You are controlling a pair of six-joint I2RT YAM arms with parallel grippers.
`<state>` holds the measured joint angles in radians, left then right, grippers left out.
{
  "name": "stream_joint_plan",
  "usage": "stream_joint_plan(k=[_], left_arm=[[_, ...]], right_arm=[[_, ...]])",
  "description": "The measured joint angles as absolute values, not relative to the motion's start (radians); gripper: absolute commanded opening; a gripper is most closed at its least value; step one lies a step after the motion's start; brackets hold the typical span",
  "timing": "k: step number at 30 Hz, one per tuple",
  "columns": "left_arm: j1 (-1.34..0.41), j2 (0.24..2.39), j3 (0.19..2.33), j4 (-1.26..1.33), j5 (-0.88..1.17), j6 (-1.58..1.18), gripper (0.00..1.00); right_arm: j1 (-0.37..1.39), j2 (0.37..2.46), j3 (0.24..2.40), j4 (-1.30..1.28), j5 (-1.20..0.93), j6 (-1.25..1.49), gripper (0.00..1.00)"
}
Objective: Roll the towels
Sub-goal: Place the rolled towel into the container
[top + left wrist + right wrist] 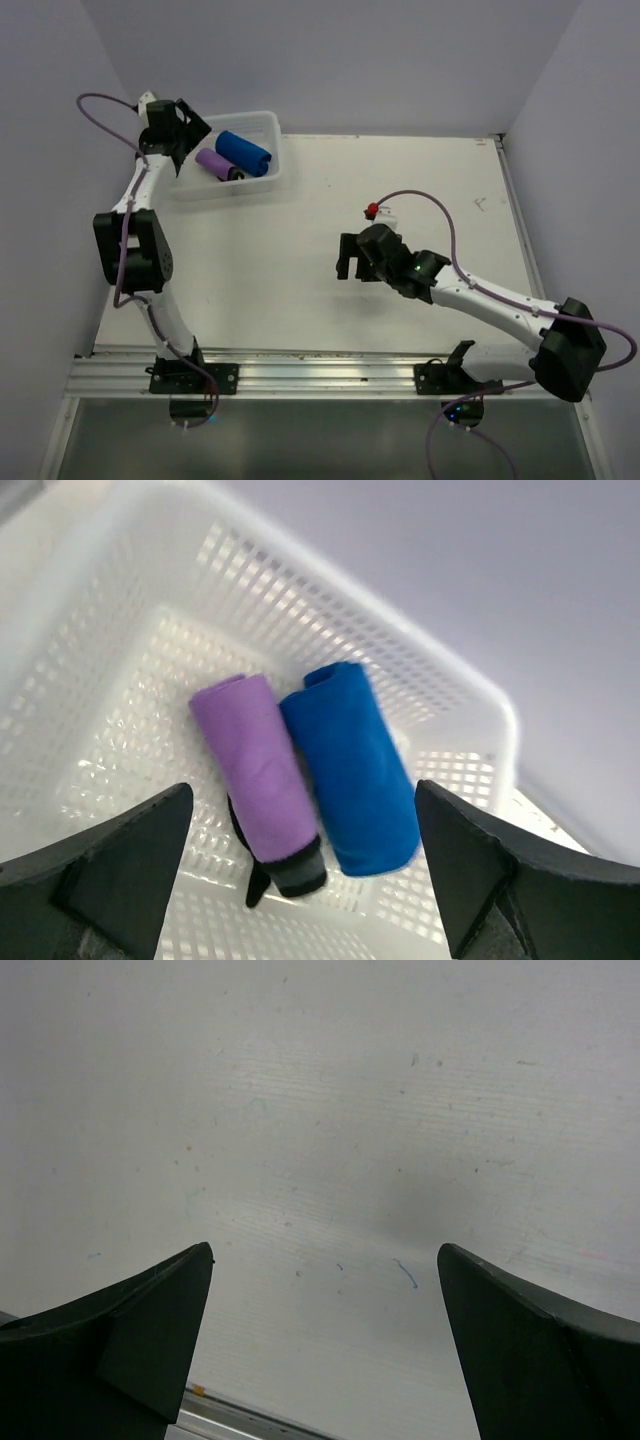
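Two towels lie rolled and touching inside the white mesh basket (455, 695): the blue towel (355, 765) on the right, the purple towel (258, 770) on the left, its dark edge showing at one end. Basket walls hem them in, tucked into the counter's (260, 290) far-left corner by the wall. Left fingers (196, 125) hang spread wide above them, arm reaching far forward. Right fingers (346, 257), spread too, hover over mid-counter with room all round, arm stretched diagonally.
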<state>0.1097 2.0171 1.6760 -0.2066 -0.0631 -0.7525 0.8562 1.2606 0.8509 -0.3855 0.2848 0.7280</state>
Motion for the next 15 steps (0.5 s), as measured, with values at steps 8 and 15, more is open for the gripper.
stream_joint_plan(k=[8,15], left_arm=[[-0.112,1.333,1.326,-0.141,-0.188,-0.558,0.99],[-0.146,0.881,0.947,-0.13,-0.153,-0.471,0.99]], right_arm=[[0.764,1.161,0.962,-0.437,0.376,0.614,0.99],[0.506,1.129,1.013,-0.484,0.342,0.55,0.99]])
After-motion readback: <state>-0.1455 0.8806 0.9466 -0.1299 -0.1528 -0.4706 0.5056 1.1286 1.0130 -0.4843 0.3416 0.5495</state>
